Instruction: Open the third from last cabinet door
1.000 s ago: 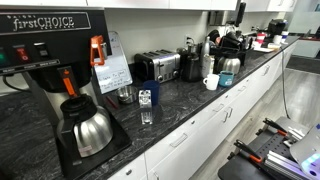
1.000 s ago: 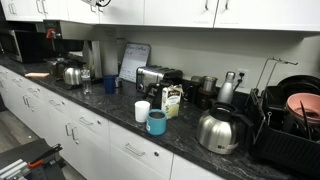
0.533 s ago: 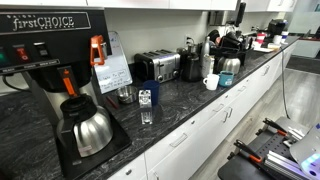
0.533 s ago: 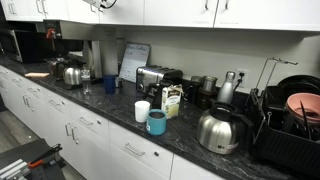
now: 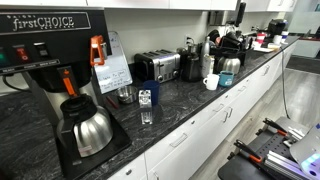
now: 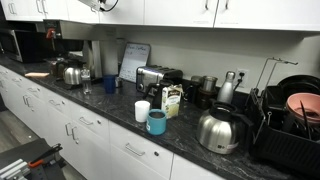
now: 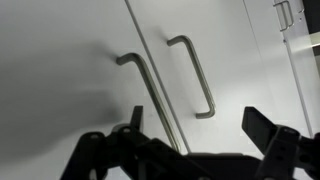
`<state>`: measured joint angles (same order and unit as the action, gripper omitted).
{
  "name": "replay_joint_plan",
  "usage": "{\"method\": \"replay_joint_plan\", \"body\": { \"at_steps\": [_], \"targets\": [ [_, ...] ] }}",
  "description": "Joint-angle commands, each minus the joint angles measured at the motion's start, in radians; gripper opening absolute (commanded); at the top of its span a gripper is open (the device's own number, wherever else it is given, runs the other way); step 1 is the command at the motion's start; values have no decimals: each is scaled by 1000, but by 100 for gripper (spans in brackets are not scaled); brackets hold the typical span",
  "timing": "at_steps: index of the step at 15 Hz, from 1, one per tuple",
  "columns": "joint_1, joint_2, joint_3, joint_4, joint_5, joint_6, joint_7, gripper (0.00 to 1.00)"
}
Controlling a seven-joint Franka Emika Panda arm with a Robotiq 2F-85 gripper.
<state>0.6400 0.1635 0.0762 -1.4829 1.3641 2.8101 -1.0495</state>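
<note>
Only a slight shift of the arm shows in the second exterior view over the last second, so the pull is likely not started: in the wrist view the gripper (image 7: 200, 135) hangs with jaws wide, just short of the handle (image 7: 193, 75) on the closed cabinet door (image 7: 225, 45).

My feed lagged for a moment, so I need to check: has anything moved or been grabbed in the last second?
Only the arm shifted slightly in the second exterior view: the coffee maker, toaster and teal cup sit as before. In the wrist view, the gripper is open in front of the cabinet handles, holding neither.
</note>
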Motion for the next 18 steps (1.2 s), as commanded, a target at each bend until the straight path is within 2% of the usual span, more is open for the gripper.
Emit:
{"method": "replay_joint_plan", "body": {
  "at_steps": [1,7,8,9,10,11,12,18],
  "targets": [
    [-7,45,9,68,56,-23,-52,100],
    [-6,87,14,112,61,-40,-48,100],
    [-7,89,14,115,62,-44,-50,96],
    [-8,91,15,118,67,-44,-57,81],
    [-8,93,15,121,71,-41,-61,71],
    [-7,95,15,122,73,-35,-64,70],
    [-8,97,14,124,74,-30,-67,64],
    [-24,92,15,110,98,-29,-77,22]
  ]
}}
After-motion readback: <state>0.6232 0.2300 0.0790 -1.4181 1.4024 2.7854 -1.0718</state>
